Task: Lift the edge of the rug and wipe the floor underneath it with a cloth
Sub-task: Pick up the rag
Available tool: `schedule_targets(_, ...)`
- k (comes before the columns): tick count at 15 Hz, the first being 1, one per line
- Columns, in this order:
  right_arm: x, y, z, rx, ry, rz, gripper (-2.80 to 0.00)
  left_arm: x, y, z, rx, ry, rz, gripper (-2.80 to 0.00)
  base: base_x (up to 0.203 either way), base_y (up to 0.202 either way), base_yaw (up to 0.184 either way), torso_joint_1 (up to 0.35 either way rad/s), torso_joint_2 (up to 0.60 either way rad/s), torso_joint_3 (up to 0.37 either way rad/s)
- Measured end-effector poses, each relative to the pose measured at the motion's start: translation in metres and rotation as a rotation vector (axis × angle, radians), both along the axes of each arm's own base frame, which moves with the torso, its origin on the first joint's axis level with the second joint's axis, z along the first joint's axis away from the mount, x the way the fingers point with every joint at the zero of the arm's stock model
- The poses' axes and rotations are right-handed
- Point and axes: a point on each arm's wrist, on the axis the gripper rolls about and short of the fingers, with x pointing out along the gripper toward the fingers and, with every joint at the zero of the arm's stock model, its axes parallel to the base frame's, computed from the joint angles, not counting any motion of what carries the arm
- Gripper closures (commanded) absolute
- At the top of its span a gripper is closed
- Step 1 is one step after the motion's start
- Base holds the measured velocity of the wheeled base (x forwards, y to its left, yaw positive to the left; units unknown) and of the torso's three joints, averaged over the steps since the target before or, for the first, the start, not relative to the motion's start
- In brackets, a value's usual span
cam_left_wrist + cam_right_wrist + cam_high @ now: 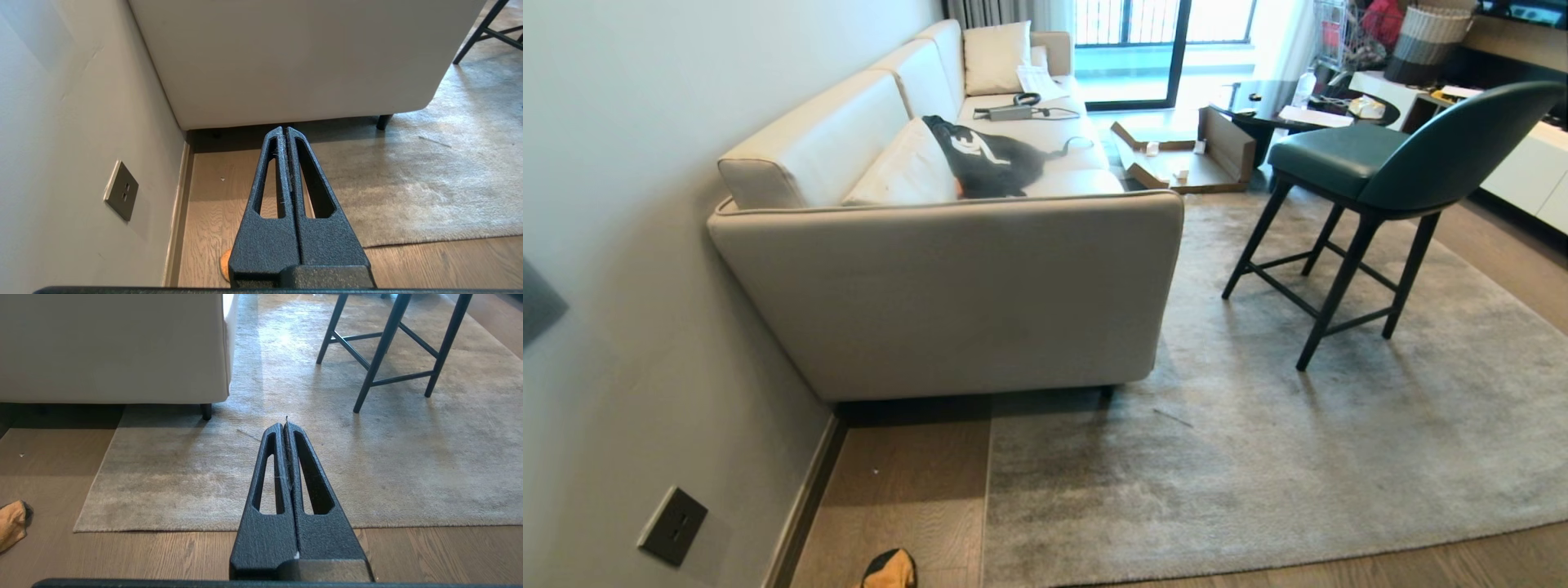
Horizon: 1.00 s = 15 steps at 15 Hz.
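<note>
Head view: the cloth (889, 570) lies on the floor (907, 490) at the bottom edge, left of centre, just left of the rug edge (988, 498). Left gripper (284, 130) and right gripper (284, 425) are both fully closed, empty, raised well clear of the cloth.

Left gripper (284, 130): black, two long fingers pressed flat together, tips touching, nothing between them.
Left gripper pose: pointing down and a bit forward, held up in the air, touching nothing.
Right gripper (284, 425): black, same shape, fingers pressed together tip to tip, holding nothing.
Right gripper pose: pointing down and a bit forward, up in the air, touching nothing.
Arms in head view: neither one seen.
</note>
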Motion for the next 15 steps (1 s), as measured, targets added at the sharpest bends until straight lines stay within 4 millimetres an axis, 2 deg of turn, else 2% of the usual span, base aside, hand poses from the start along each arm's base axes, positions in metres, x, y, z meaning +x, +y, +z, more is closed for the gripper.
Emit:
schedule_targets(4, 0.0000, 0.0000, 0.0000, 0.006, 0.000, 0.001, 0.00, 0.0000, 0.0000, 0.0000, 0.000, 0.000, 0.000, 0.00, 0.000, 0.000, 0.000, 0.021, 0.09, 0.101)
schedule_targets(15, 0.0000, 0.0000, 0.0000, 0.008, 0.000, 0.002, 0.00, 0.0000, 0.0000, 0.0000, 0.000, 0.000, 0.000, 0.00, 0.000, 0.000, 0.000, 0.001, 0.00, 0.003)
